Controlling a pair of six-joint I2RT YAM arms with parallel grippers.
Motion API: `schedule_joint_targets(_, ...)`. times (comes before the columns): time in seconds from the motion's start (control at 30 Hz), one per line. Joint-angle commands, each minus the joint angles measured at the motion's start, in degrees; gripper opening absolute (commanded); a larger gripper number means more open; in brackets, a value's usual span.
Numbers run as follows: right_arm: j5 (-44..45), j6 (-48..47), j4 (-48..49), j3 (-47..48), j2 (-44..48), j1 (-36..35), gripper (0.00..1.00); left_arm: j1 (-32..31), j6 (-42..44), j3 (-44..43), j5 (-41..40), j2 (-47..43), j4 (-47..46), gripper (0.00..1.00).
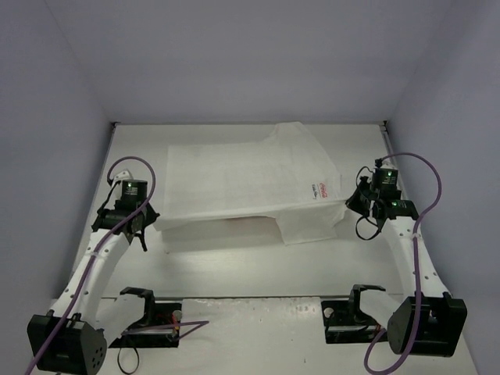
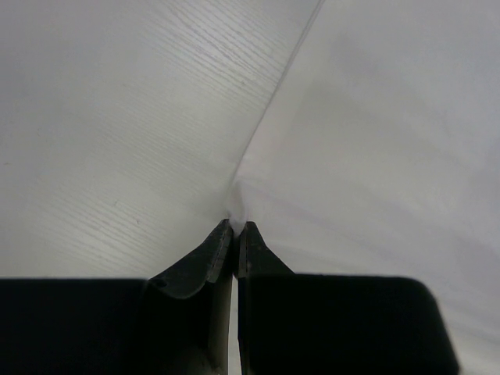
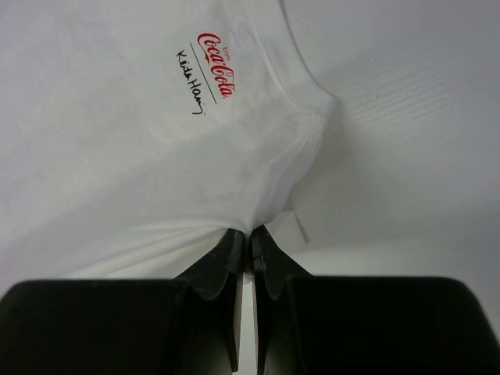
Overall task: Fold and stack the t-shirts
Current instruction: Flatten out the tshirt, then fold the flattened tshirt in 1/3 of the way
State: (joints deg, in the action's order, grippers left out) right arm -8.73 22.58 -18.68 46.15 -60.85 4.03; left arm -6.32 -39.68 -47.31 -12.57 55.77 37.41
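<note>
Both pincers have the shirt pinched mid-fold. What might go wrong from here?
1. The left pincer grips only a thin tip at the edge of the shirt; it may slip free under pull.
2. Cloth bunches into wrinkles at the right pincer, so the fold may set creased.
3. From above, the held edge runs slanted over the layer below; the fold may land skewed.

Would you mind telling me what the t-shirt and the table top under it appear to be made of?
The t-shirt looks like soft, matte white cloth, probably cotton knit: it wrinkles and has a stitched hem. The table top looks like white wood-grain laminate or painted wood, smooth: fine parallel grain lines show.
</note>
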Motion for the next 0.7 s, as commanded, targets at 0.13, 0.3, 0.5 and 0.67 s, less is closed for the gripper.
schedule_joint_targets(0.13,7.2,-2.3,2.3,3.4,-4.4,0.5,0.00,0.3,0.8,-1.4,-6.4,2.0,-1.4,0.00)
schedule_joint_targets(0.3,7.7,-1.9,2.4,7.1,-8.5,0.6,0.00,0.3,0.9,-4.7,-7.0,7.1,-2.7,0.00)
schedule_joint_targets(0.5,8.5,-2.3,3.0,9.9,-12.9,0.6,0.00,0.3,1.6,-6.5,-6.9,12.8,-6.7,0.00)
schedule_joint_targets(0.67,8.6,-2.7,3.0,12.8,-17.7,0.6,0.00,0.7,2.8,-8.5,-7.2,18.5,-9.3,0.00)
